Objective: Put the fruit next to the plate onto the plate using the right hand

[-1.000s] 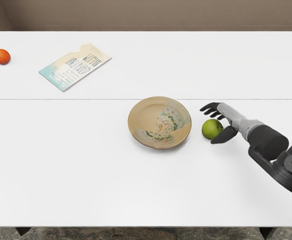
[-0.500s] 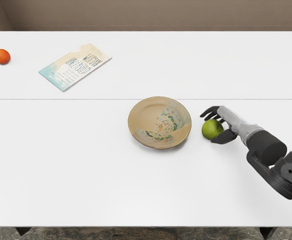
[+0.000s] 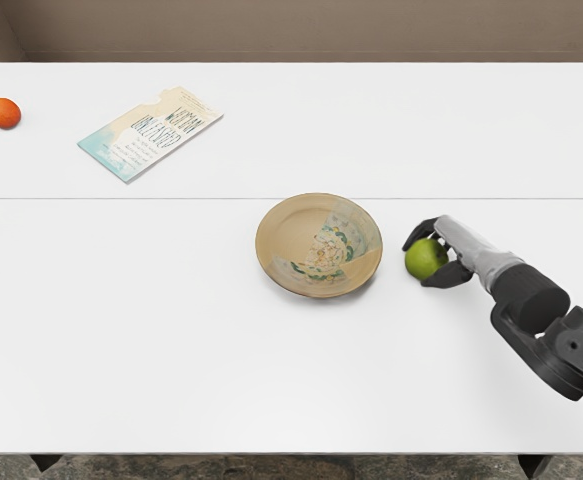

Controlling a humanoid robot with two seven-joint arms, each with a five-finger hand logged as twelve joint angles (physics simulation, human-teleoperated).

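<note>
My right hand [image 3: 451,252] is wrapped around the green fruit [image 3: 425,259], with my fingers on its far side and my thumb on its near side. The fruit sits on the table [image 3: 171,330], just right of the plate [image 3: 276,228]. Far to the left lie an orange [image 3: 3,113] and a booklet [image 3: 151,131].

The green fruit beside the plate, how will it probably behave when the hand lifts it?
The green fruit is round, so it may roll if nudged. Its smooth skin could slip from the right hand curled around it. It looks firm.
</note>
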